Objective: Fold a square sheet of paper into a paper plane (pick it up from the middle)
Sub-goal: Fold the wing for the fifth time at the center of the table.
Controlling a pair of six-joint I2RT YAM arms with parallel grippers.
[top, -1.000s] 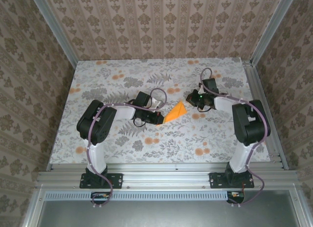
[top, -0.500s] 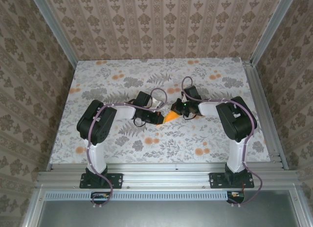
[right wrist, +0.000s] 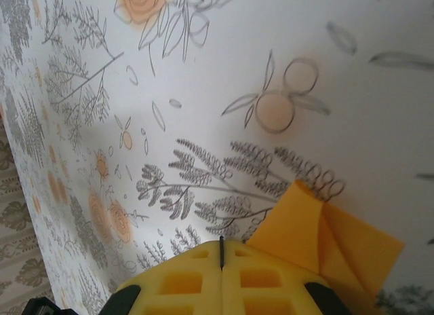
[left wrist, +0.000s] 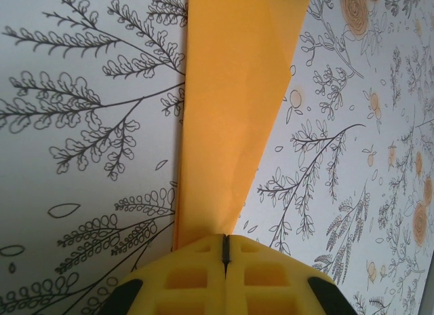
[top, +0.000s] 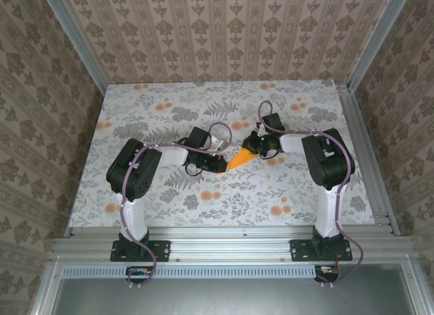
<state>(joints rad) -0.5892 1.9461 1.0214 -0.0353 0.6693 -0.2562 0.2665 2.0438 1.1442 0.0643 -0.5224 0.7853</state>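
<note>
The orange sheet of paper (top: 241,157) lies on the floral cloth, folded into a pointed wedge with creases. Its narrow end points to the left arm and its wide end to the right arm. My left gripper (top: 222,165) is shut and low on the cloth. In the left wrist view the paper (left wrist: 234,91) runs from under the shut left gripper (left wrist: 225,242) up to the top edge. My right gripper (top: 253,149) is shut at the wide end. In the right wrist view a folded corner of the paper (right wrist: 319,227) passes under the right-hand finger of the shut right gripper (right wrist: 221,250).
The grey floral cloth (top: 169,104) covers the whole table. Patterned walls stand on three sides. An aluminium rail (top: 364,152) runs along the right edge and another along the front by the arm bases.
The right arm swung left from the back right onto the paper's wide end, then eased slightly back. The raised flap of the paper now lies flatter. The left arm has not moved.
</note>
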